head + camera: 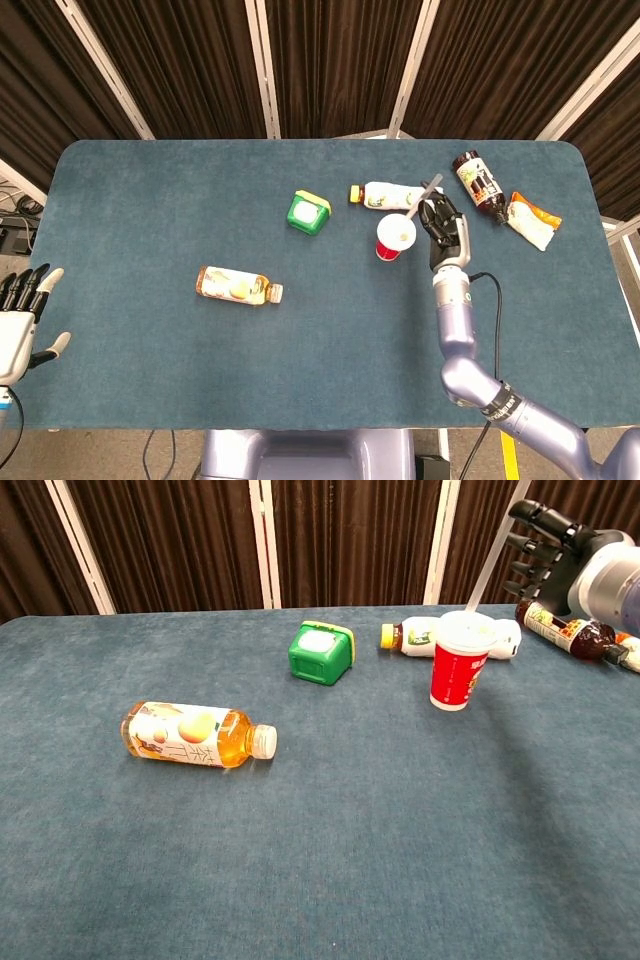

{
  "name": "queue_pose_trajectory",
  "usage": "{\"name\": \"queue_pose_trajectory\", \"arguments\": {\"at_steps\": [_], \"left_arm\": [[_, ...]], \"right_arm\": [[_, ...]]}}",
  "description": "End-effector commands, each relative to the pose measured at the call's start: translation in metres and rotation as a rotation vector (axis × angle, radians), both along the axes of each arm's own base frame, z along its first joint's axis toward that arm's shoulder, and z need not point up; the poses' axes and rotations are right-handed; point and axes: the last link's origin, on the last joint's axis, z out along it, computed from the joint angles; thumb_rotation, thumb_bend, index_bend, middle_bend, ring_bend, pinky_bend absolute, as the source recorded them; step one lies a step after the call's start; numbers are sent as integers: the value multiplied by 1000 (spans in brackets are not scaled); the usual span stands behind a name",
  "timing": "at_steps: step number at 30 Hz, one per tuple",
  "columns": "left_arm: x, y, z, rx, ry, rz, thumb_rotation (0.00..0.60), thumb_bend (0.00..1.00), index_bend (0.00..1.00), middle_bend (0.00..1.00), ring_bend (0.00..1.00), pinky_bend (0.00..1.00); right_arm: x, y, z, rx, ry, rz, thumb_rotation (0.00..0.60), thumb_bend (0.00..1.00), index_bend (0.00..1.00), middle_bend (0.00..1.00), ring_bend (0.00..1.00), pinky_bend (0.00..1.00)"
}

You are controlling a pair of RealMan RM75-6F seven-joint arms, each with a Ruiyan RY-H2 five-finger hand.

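Right hand (553, 550) pinches our straw (484, 568) above the red cup (457, 662), though the grip itself is hard to see; our left hand (20, 318), fingers apart, sits half cut off at the table's (150, 380) edge.

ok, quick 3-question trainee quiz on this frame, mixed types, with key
1. True or false: the red cup stands upright on the table.
2. Which hand holds the straw?
A. left hand
B. right hand
C. neither
3. Fill in: the tea bottle nearest the table's front edge lies on its ____.

Key: 1 true; 2 B; 3 side. The straw slants from the right hand down toward the cup; whether its tip is inside cannot be told. The left hand hangs off the table's edge, fingers apart, holding nothing.
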Motion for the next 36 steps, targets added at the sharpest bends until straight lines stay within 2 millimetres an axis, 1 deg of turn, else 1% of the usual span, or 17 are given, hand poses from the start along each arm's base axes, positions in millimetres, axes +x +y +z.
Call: {"name": "queue_pose_trajectory", "arguments": {"at_steps": [1,12,25,32,36], "left_arm": [[0,0,0,0,0,0,600,291,0,0,0,0],[0,0,0,-1,1,0,600,290,0,0,0,0],[0,0,0,-1,0,1,600,290,0,0,0,0],[0,0,0,-1,0,1,600,290,0,0,0,0],[0,0,0,-1,1,1,600,294,0,0,0,0]], "right_arm": [[-2,0,0,2,-5,-9,600,422,640,218,0,0],[-14,-5,-2,12,-8,-33,600,421,645,222,0,0],[-18,-2,-8,26,-13,-33,600,421,647,223,0,0],[-14,-2,-2,8,-12,-16,600,421,648,225,0,0],[-15,-2,0,4,-15,-20,600,421,657,232,0,0]]}}
